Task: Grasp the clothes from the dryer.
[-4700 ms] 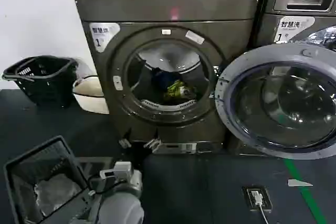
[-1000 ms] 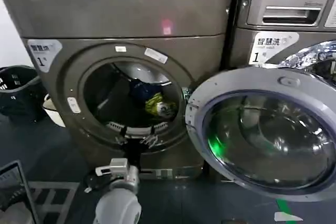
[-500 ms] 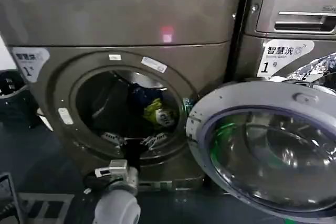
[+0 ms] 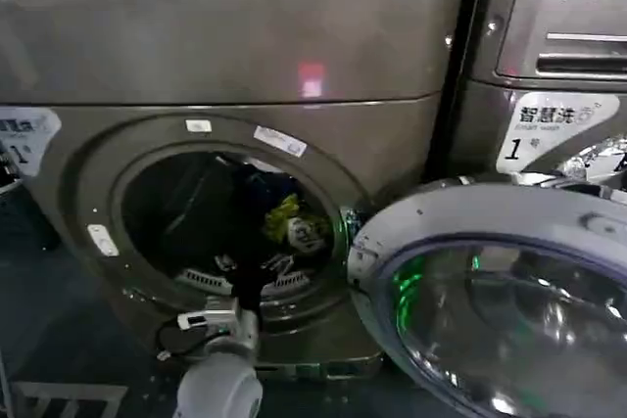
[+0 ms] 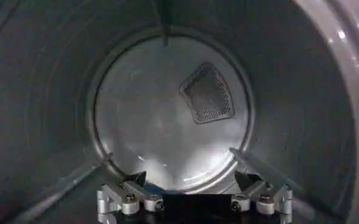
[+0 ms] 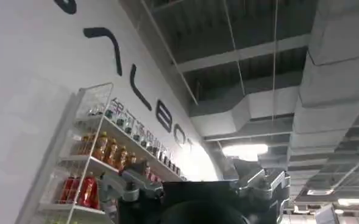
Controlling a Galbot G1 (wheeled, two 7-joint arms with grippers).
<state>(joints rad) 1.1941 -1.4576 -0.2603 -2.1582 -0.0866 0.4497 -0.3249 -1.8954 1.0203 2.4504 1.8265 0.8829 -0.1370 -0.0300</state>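
One arm is at work in the head view: the left gripper [image 4: 250, 269] sits at the lower lip of the dryer [image 4: 235, 46], while the clothes [image 4: 289, 222] lie deeper in the drum, to its right. The left wrist view faces the drum's back wall [image 5: 167, 115] — fingers spread apart, nothing between them. The right wrist view has the right gripper [image 6: 197, 189] aimed at the ceiling, parked, fingers apart. The reach is under way; next, steer right onto the bundle and close.
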